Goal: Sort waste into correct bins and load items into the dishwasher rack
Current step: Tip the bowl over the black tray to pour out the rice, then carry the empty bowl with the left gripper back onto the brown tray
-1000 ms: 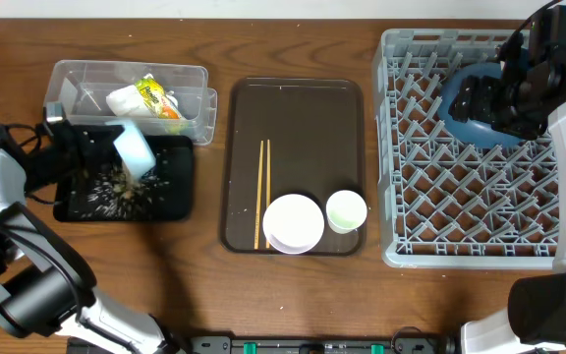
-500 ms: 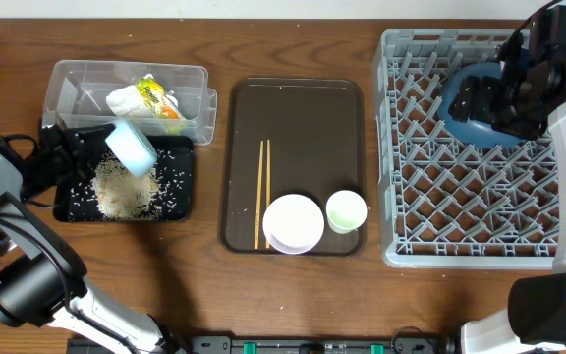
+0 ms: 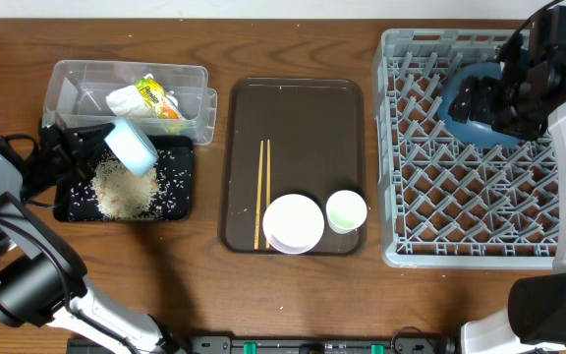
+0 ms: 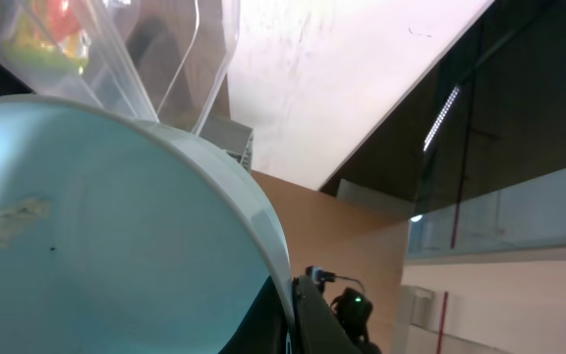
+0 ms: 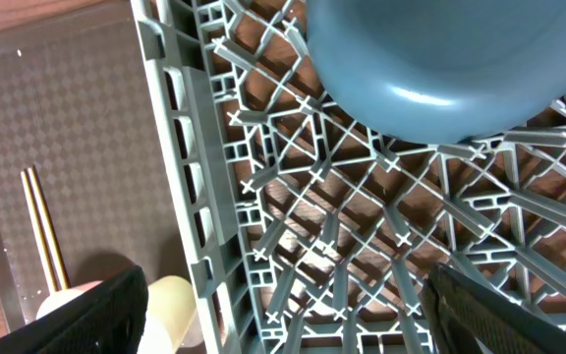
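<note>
You're looking at a light blue bowl [image 3: 132,147], and a black tray [image 3: 173,205] speckled with white rice [image 3: 121,194]. The tub [image 3: 77,81] is clear, napkin [image 3: 126,100] white, wrapper [image 3: 153,93] yellow-green with orange. Serving tray [image 3: 303,128] is dark brown with a fine diamond texture. Chopsticks [image 3: 261,192] tan, bowl [image 3: 293,222] white, cup [image 3: 346,210] pale green. Rack [image 3: 460,211] is a grey lattice, plate [image 5: 440,59] slate blue. Counter [image 3: 293,295] is brown wood grain.

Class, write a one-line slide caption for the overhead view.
Left gripper holds a light blue bowl tilted over the rice-strewn black tray; a dark blue plate sits in the rack.
</note>
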